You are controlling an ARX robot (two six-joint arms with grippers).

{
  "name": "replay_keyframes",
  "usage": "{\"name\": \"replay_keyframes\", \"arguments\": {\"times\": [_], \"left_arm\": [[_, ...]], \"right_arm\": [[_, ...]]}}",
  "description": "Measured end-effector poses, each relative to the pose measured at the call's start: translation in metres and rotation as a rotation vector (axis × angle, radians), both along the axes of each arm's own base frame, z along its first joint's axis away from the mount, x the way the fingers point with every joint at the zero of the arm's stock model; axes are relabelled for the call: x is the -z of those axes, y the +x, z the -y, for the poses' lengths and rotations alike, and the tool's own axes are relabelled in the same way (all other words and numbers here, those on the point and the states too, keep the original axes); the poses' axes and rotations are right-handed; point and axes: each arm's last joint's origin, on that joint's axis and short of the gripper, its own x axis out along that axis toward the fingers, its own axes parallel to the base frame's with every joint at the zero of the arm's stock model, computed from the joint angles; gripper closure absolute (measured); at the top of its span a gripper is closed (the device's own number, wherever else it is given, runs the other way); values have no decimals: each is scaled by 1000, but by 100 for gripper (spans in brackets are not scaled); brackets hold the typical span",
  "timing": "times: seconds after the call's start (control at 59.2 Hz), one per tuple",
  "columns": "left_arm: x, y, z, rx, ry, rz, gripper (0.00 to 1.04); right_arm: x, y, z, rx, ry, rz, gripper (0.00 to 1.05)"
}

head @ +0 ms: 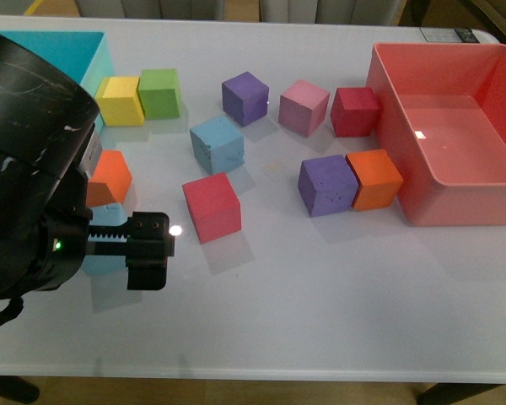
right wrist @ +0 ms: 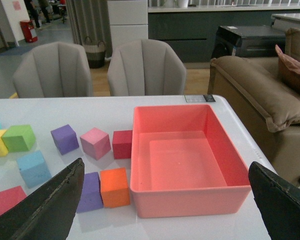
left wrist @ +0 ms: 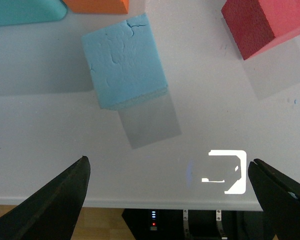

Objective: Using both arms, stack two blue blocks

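The first pick is approached: the left gripper [left wrist: 170, 161] is held spread short of a blue block [left wrist: 125, 62] (by the orange cube [left wrist: 97, 5]); advance and closure are needed. The right gripper [right wrist: 166, 167] is spread, empty.

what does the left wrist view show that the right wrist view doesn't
Only the left wrist view: a cracked light-blue foam cube lying ahead of the open left pincer, with the edge of an orange foam cube beyond it.
Only the right wrist view: the salmon plastic bin, a second light-blue foam cube, a different orange cube near the bin, and the open right pincer.
Both share: the bright red foam cube and the white table.
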Motion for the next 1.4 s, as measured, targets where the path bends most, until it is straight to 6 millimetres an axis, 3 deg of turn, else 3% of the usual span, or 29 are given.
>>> {"name": "replay_keyframes", "arguments": {"times": [0.406, 0.727, 0.997, 1.234, 1.403], "left_arm": [[18, 44, -9, -85, 28, -27, 9], [41, 60, -20, -106, 62, -62, 9], [52, 64, -12, -76, 68, -83, 9], [54, 60, -6, -59, 84, -106, 45], [41, 53, -8, -54, 97, -122, 57]], "right_arm": [[0, 0, 0, 0, 0, 0, 9], [0, 0, 0, 0, 0, 0, 9], [0, 0, 0, 0, 0, 0, 9], [0, 0, 0, 0, 0, 0, 9], [0, 0, 0, 0, 0, 0, 9]]}}
